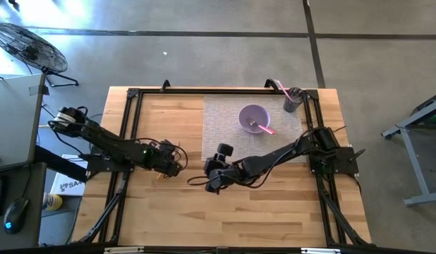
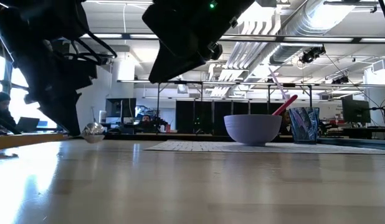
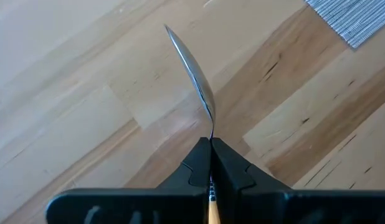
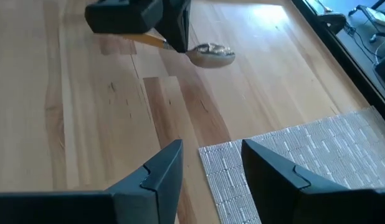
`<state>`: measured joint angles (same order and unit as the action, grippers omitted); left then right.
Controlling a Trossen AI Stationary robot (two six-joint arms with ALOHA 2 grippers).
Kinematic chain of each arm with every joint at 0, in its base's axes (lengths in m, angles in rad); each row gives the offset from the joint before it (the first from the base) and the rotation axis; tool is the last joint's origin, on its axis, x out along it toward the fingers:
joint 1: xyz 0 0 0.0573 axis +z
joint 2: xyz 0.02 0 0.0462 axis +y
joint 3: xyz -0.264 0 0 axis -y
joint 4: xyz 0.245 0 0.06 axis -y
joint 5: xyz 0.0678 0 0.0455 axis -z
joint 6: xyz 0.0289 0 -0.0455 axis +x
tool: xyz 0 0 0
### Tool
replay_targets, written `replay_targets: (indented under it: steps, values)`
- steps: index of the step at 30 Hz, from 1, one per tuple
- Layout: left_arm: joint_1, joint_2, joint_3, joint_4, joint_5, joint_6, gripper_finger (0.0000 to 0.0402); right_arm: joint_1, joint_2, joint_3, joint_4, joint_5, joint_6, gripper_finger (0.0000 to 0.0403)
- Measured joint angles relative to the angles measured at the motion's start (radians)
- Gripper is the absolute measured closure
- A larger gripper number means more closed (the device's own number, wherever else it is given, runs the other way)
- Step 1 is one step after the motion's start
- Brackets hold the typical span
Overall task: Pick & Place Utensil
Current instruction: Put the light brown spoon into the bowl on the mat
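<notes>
My left gripper (image 3: 210, 142) is shut on a spoon with a metal bowl (image 3: 192, 68) and a yellow handle (image 4: 149, 40). It sits low over bare wood left of the table's middle (image 1: 172, 161). In the low view the spoon's bowl (image 2: 93, 132) is at table height; I cannot tell whether it touches. My right gripper (image 4: 211, 168) is open, holds nothing, and hovers near the table's middle (image 1: 214, 176) above the placemat's corner. A purple bowl (image 1: 255, 118) with a pink utensil stands on the grey placemat (image 1: 225, 123). My left gripper pinches the spoon's neck (image 3: 210, 127), where the handle meets the metal bowl, between its two fingers. The fingers come slanting down from the table's left side and cross the spoon. The handle sticks out on one side of them (image 3: 211, 208), and the metal bowl sticks out on the other, turned on edge.
A dark cup (image 1: 293, 99) holding a pink utensil stands at the placemat's far right corner. A black frame (image 1: 130, 113) runs round the table's edges. Bare wood lies on the near half of the table (image 1: 225, 219). The room behind shows in the low view.
</notes>
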<state>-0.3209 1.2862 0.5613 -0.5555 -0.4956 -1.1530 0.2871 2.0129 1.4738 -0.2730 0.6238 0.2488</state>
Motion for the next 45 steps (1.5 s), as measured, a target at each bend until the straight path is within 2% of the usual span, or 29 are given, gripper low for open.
replay_targets:
  steps: [15, 26, 37, 45]
  values:
    - [0.0, 0.069, 0.003, 0.045, -0.016, -0.004, 0.0401, 0.0, 0.0, 0.0, 0.018, -0.006, -0.014, 0.0246]
    - [0.0, 0.07, 0.002, 0.052, -0.011, -0.007, 0.0401, 0.0, 0.0, 0.0, 0.024, -0.007, -0.014, 0.0245]
    - [0.0, 0.072, -0.001, 0.047, 0.007, -0.01, 0.0381, 0.0, 0.0, 0.0, 0.024, -0.007, -0.014, 0.0246]
    - [0.0, 0.072, -0.001, 0.045, 0.0, -0.01, 0.0397, 0.0, 0.0, 0.0, 0.024, -0.007, -0.014, 0.0245]
